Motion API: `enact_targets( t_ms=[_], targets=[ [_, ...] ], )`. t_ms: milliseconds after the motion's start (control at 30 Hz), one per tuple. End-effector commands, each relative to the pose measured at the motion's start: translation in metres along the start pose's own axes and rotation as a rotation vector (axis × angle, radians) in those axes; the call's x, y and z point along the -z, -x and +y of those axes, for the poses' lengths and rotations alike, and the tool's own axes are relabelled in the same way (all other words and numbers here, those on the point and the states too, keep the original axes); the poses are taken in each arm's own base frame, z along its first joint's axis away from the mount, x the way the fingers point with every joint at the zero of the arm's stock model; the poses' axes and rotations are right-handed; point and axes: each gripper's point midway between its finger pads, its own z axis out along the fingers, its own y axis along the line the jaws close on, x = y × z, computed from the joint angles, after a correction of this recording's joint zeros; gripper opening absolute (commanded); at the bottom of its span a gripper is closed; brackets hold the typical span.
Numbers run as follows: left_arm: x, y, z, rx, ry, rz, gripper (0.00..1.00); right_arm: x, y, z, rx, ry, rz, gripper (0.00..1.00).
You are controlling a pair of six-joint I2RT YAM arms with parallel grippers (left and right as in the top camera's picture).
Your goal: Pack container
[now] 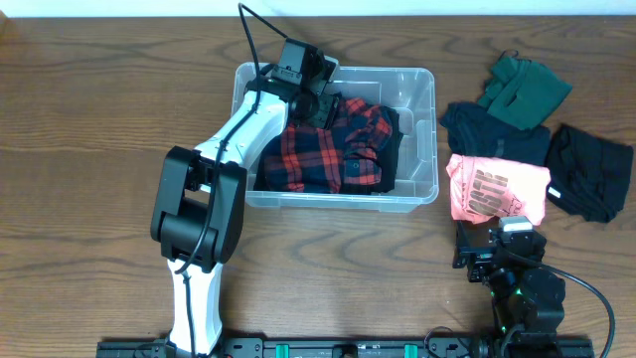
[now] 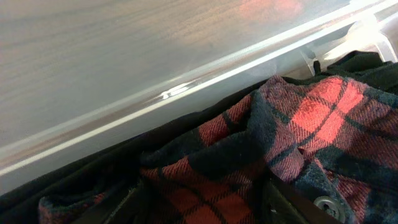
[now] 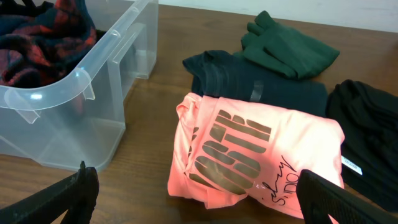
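Overhead: container (image 1: 425, 191) sits mid-desk (image 1: 89, 119), long side across the view. A red-and-navy plaid shirt (image 1: 328, 149) lies inside it over dark cloth, filling the container's left and middle; its right end shows bare clear floor.

Left arm (image 1: 234, 134) reaches over the container's left wall, with its head at the back-left corner above the shirt. Left wrist view: left fingers (image 2: 283, 198) are spread apart at the bottom edge, with bunched plaid cloth between them. Not clamped, as far as I can see. The container's clear wall runs diagonally just behind the cloth.

Outside, to the container's right:
- pink shirt (image 1: 497, 189) with dark lettering, folded, just beside the right wall
- dark top (image 1: 492, 129) behind the pink one, edges touching
- green garment (image 1: 522, 89) farther back, overlapping the dark top
- black garment (image 1: 591, 169) farthest from the container

Right fingers (image 3: 59, 196) are wide apart and hold nothing — low, near the front edge of the pink shirt, off the container's front-right corner.
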Motion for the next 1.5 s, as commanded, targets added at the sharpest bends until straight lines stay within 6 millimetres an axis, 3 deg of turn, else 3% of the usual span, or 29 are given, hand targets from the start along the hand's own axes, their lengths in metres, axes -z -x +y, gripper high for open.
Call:
enact_targets(
  t_ms=[0, 67, 167, 300, 400, 433, 567, 667, 767, 933, 1067, 1167, 1233, 1300, 1333, 1467],
  targets=[
    [-0.018, -0.040, 0.011, 0.035, 0.034, 0.130, 0.59, 0.000, 0.000, -0.001, -0.001, -0.004, -0.003, 0.99],
    [-0.002, -0.028, 0.008, 0.030, 0.034, 0.105, 0.59, 0.000, 0.000, -0.001, -0.001, -0.004, -0.003, 0.99],
    [0.041, 0.007, -0.001, 0.012, 0.037, 0.016, 0.61, 0.000, 0.000, -0.001, -0.001, -0.004, -0.003, 0.99],
    [0.128, 0.069, -0.019, -0.033, 0.039, -0.193, 0.65, 0.000, 0.000, -0.001, -0.001, -0.004, -0.003, 0.99],
    [0.171, 0.094, -0.041, -0.072, -0.027, -0.316, 0.65, 0.000, 0.000, -0.001, -0.001, -0.004, -0.003, 0.99],
    [0.177, 0.096, -0.048, -0.081, -0.054, -0.328, 0.65, 0.000, 0.000, -0.001, -0.001, -0.004, -0.003, 0.99],
    [0.179, 0.077, -0.053, -0.036, -0.080, -0.254, 0.64, 0.000, 0.000, -0.001, -0.001, -0.004, -0.003, 0.99],
    [0.183, 0.063, -0.038, 0.041, -0.064, -0.201, 0.64, 0.000, 0.000, -0.001, -0.001, -0.004, -0.003, 0.99],
    [0.201, 0.057, -0.007, 0.127, -0.024, -0.208, 0.65, 0.000, 0.000, -0.001, -0.001, -0.004, -0.003, 0.99],
    [0.260, 0.047, 0.075, 0.280, 0.102, -0.296, 0.67, 0.000, 0.000, -0.001, -0.001, -0.004, -0.003, 0.99],
    [0.308, 0.022, 0.143, 0.432, 0.217, -0.356, 0.67, 0.000, 0.000, -0.001, -0.001, -0.004, -0.003, 0.99],
    [0.328, -0.009, 0.180, 0.554, 0.276, -0.340, 0.68, 0.000, 0.000, -0.001, -0.001, -0.004, -0.003, 0.99],
    [0.335, -0.030, 0.196, 0.619, 0.300, -0.312, 0.69, 0.000, 0.000, -0.001, -0.001, -0.004, -0.005, 0.99],
    [0.341, -0.050, 0.208, 0.681, 0.319, -0.285, 0.79, 0.000, 0.007, -0.001, -0.006, -0.003, -0.032, 0.99],
    [0.343, -0.058, 0.212, 0.704, 0.325, -0.273, 0.98, 0.000, 0.009, 0.002, -0.033, 0.015, -0.040, 0.99],
    [0.349, -0.084, 0.223, 0.782, 0.341, -0.233, 0.98, 0.001, 0.016, 0.017, -0.138, 0.108, -0.064, 0.99]
  ],
)
